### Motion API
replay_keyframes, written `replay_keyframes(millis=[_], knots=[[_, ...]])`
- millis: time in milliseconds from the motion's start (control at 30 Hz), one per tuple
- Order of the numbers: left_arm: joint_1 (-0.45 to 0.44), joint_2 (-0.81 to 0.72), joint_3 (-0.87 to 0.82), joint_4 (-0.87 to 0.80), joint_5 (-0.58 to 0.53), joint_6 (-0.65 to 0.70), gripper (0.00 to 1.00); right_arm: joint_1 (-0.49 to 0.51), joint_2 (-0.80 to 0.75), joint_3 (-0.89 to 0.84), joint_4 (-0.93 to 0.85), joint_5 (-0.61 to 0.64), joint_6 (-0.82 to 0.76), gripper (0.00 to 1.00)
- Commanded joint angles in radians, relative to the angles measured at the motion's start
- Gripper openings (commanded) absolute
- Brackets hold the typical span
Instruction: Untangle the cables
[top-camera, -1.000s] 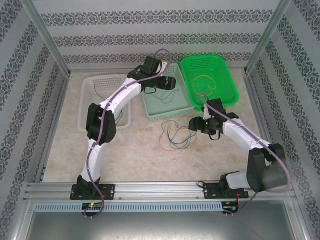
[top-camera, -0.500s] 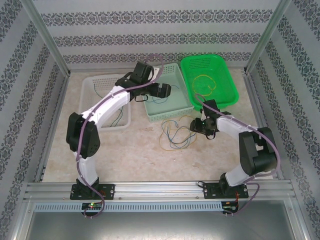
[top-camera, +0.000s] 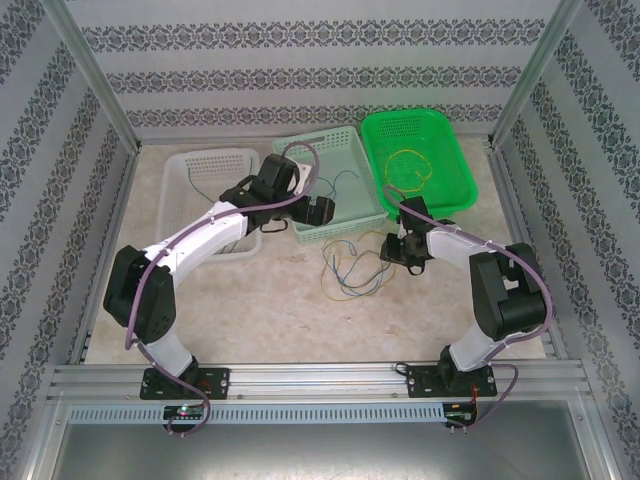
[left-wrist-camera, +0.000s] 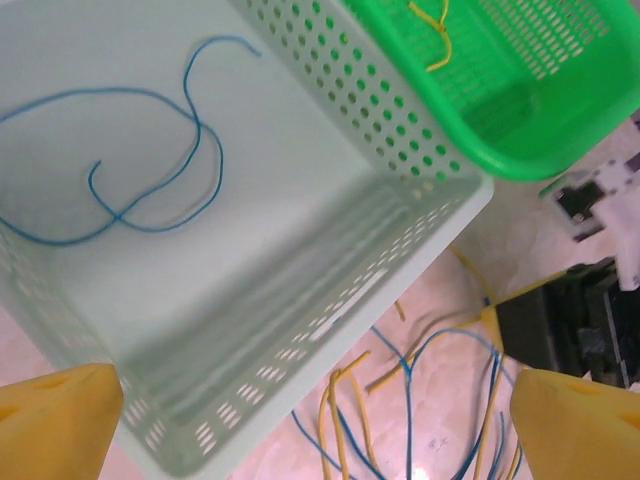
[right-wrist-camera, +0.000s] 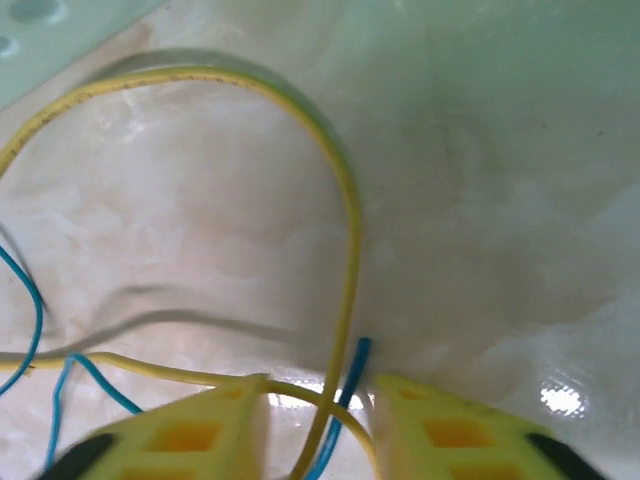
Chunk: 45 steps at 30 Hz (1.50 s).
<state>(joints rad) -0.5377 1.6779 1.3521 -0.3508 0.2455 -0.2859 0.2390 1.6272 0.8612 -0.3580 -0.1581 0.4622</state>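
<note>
Hanging above the near corner of the mint basket (top-camera: 315, 137), the left hand (top-camera: 322, 211) holds nothing, its yellow fingers (left-wrist-camera: 60, 425) spread as wide as they go. Inside that basket a blue cable (left-wrist-camera: 150, 150) lies alone in loose loops on the floor. Just beside it to the right sits the green basket (top-camera: 455, 140), with a yellow cable (top-camera: 408, 165) curled inside. To the left of the mint basket stands the white basket (top-camera: 205, 153), partly under the left arm, with a dark strand (top-camera: 196, 180) showing near its far end. The tangle (top-camera: 350, 268) of yellow and blue cables lies on the counter (top-camera: 270, 300), just in front of the mint basket and apart from it. The right hand (right-wrist-camera: 320, 395) is down at the right edge of that tangle, close to the counter. Its fingers are only narrowly parted, and a yellow loop (right-wrist-camera: 350, 230) and a blue end (right-wrist-camera: 352, 365) run into the gap between them. A slim space shows on either side of these two strands, so they are straddled rather than visibly pinched. Further yellow and blue strands trail off to the left across the counter.
</note>
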Motion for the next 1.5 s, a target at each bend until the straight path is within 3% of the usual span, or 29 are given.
replay_keyframes(millis=[0, 133, 533, 700, 833, 933, 1100, 1467], knots=[[-0.01, -0.038, -0.033, 0.041, -0.018, -0.025, 1.0, 0.014, -0.005, 0.021, -0.022, 0.041, -0.014, 0.18], [-0.01, -0.05, -0.074, 0.054, -0.015, -0.047, 1.0, 0.029, -0.058, -0.005, -0.044, 0.06, -0.008, 0.02], [-0.035, -0.067, -0.132, 0.077, -0.002, -0.078, 1.0, 0.115, -0.32, -0.049, -0.114, 0.172, 0.059, 0.0], [-0.051, -0.112, -0.201, 0.153, 0.024, -0.089, 1.0, 0.21, -0.457, -0.011, -0.159, 0.381, -0.02, 0.0], [-0.069, -0.157, -0.26, 0.243, 0.056, -0.087, 1.0, 0.261, -0.581, -0.003, -0.137, 0.468, -0.043, 0.0], [-0.093, -0.173, -0.283, 0.302, 0.116, -0.057, 1.0, 0.263, -0.672, -0.016, -0.092, 0.459, -0.037, 0.0], [-0.168, -0.148, -0.24, 0.314, 0.164, 0.033, 1.0, 0.267, -0.758, -0.012, -0.018, 0.308, -0.059, 0.0], [-0.259, -0.041, -0.168, 0.366, 0.291, 0.085, 0.96, 0.273, -0.821, 0.01, 0.021, 0.27, -0.05, 0.0]])
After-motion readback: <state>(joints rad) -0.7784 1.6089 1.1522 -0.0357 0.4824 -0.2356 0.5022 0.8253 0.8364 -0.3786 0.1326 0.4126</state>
